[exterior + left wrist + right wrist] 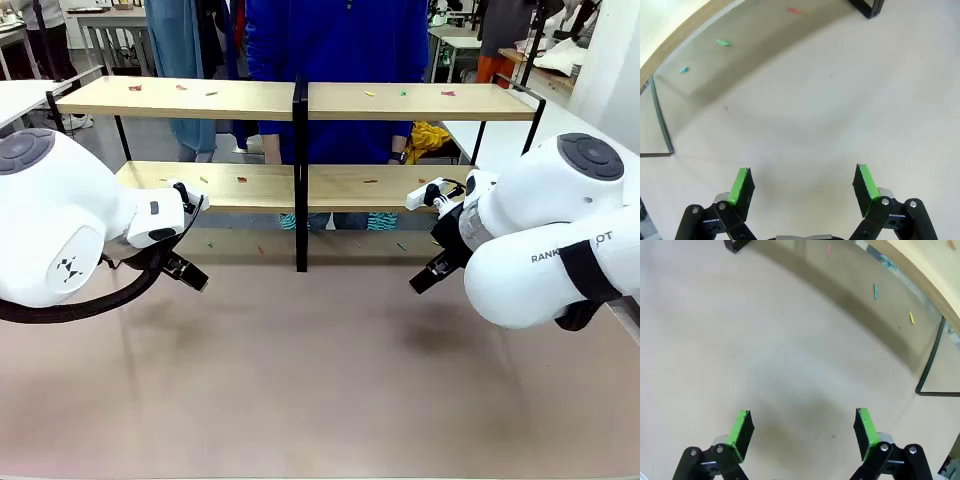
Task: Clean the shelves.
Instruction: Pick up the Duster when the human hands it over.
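The shelves stand across the far side of the bench, toward 12 o'clock from the robot. Their two long wood boards are joined at the middle by a black upright. Small coloured scraps are scattered on the top board and the lower board, with a few more on the bench under the rack, so none of the cleaning looks done.

A person in a blue top stands just behind the rack at 12 o'clock, close enough to reach it.

The left gripper hangs low over bare bench at about 9 o'clock, near the rack's left end. The right gripper mirrors it at about 3 o'clock. In each wrist view the green pads stand wide apart with nothing between them. Both grippers point down at the bench, and the lower board's edge and some of the scraps curve past at about 11 o'clock in the left wrist view and 1 o'clock in the right.

The pose reads as a ready stance. The arms are kept back from the frame, one on each half of the rack, and both are empty. No cloth or brush shows, so a gripper would probably have to pick up the scraps one at a time.
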Tool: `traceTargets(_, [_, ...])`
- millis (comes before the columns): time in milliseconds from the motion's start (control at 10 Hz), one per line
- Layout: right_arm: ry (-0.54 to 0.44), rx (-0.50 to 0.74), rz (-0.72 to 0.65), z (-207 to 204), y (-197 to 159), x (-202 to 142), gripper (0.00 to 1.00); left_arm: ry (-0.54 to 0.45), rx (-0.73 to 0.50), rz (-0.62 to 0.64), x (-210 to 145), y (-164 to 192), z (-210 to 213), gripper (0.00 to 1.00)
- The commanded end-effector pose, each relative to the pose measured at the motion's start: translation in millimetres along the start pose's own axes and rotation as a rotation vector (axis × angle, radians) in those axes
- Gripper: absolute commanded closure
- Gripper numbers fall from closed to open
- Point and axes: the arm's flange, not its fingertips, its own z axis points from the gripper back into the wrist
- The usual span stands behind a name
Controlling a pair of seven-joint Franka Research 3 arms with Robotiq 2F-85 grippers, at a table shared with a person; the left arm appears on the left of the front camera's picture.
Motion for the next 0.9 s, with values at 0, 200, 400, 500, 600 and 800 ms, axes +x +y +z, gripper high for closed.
traceTargets(0, [0.000,0.000,0.000,0.0,0.0,0.1,0.00,0.000,0.000,0.000,0.1,0.0,0.1,0.00])
traceTargets(200, [0.000,0.000,0.000,0.0,0.0,0.1,0.00,0.000,0.000,0.000,0.1,0.0,0.1,0.00])
traceTargets(400, [0.000,0.000,0.000,0.0,0.0,0.1,0.00,0.000,0.000,0.000,0.1,0.0,0.1,0.00])
traceTargets(500, [0.000,0.000,0.000,0.0,0.0,0.1,0.00,0.000,0.000,0.000,0.1,0.0,0.1,0.00])
traceTargets(600, [0.000,0.000,0.000,0.0,0.0,0.1,0.00,0.000,0.000,0.000,0.1,0.0,0.1,0.00])
traceTargets(800, [0.000,0.000,0.000,0.0,0.0,0.1,0.00,0.000,0.000,0.000,0.1,0.0,0.1,0.00])
